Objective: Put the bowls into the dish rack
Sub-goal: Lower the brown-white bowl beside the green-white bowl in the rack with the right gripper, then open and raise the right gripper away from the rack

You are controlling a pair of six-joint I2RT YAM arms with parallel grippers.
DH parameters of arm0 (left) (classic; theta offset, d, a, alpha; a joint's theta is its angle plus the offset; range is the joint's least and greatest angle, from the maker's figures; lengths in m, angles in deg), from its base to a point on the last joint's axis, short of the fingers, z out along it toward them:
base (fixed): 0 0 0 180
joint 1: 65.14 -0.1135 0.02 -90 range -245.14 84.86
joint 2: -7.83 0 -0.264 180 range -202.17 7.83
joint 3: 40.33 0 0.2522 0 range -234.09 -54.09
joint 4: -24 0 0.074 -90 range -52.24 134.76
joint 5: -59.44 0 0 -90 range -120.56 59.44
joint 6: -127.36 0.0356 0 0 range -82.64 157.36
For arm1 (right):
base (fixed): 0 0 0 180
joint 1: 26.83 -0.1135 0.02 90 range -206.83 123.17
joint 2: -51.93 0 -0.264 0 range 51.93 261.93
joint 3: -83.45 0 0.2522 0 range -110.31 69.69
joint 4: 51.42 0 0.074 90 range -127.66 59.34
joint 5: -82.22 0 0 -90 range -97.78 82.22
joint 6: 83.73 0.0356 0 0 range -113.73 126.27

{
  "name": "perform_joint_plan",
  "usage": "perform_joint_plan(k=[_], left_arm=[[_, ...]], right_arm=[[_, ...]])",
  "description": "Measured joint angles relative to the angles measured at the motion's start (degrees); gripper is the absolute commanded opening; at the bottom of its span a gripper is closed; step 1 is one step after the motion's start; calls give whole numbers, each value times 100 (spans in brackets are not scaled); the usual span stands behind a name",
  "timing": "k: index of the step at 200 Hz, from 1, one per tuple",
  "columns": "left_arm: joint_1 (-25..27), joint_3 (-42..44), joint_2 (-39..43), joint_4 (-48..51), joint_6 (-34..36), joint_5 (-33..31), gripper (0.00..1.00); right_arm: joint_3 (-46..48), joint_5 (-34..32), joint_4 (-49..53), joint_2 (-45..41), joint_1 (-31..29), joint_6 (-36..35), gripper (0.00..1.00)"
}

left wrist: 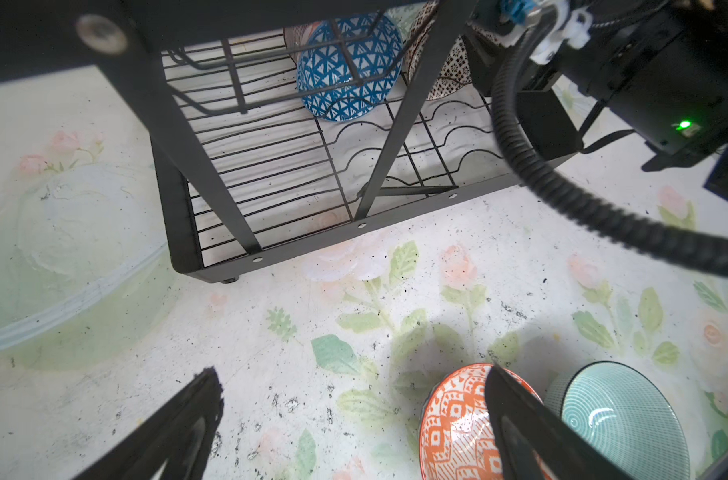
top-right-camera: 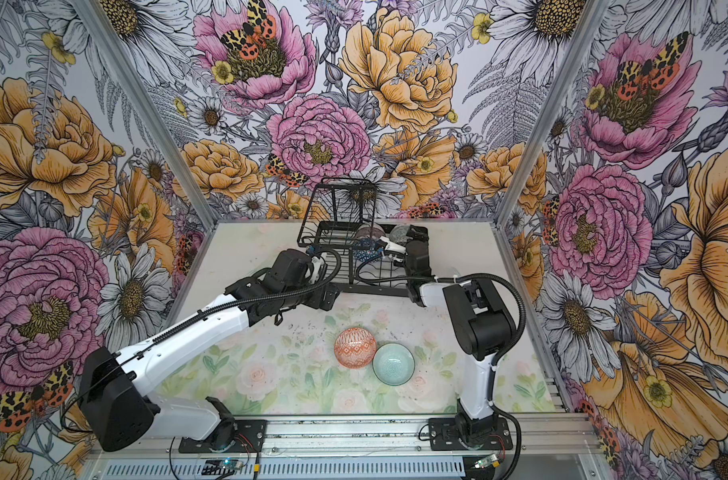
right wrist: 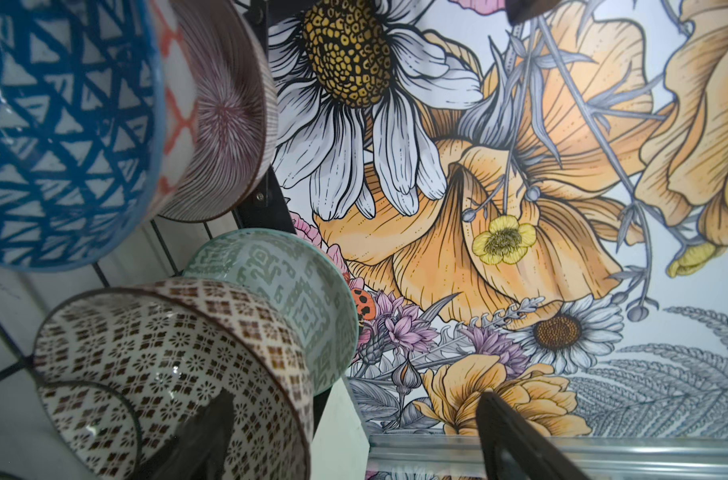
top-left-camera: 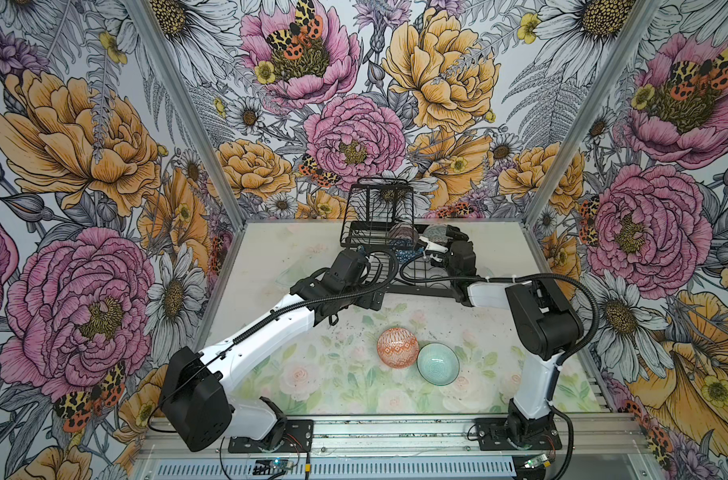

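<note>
Flowery walls [top-left-camera: 354, 83] ring the table [top-left-camera: 312, 374], four bowls [right wrist: 62, 137] stand in the dish rack [left wrist: 308, 245], the orange bowl [top-left-camera: 398, 347] and teal bowl [top-left-camera: 438, 363] wait outside, and the left tool [left wrist: 354, 374] and right tool [right wrist: 354, 395] both gape apart, empty.

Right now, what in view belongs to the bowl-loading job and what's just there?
Job: dish rack; in it the blue-triangled bowl, dotted bowl, grey-green bowl, pink-lined bowl; outside it the orange bowl, teal bowl.
Not job: floral table mat, flowered walls, arm cable.
</note>
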Motion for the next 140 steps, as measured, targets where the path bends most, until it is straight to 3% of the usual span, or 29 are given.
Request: perform_joint_plan(k=[46,82,116,140], left_arm=[[-57,0,0,-4,2,2,99],[-63,0,0,-20,0,4,99],[-101,0,-2,-107,0,46,99],[-103,0,-13,-144,7,81,99]], right_arm=[[452,-221,608,-1123,-273,562,99],[667,-326,1631,-1869,-431,1287,99],[675,-483,2758,-2479,-573,2260,99],[492,-595,3735,-2863,-660,3348,99]])
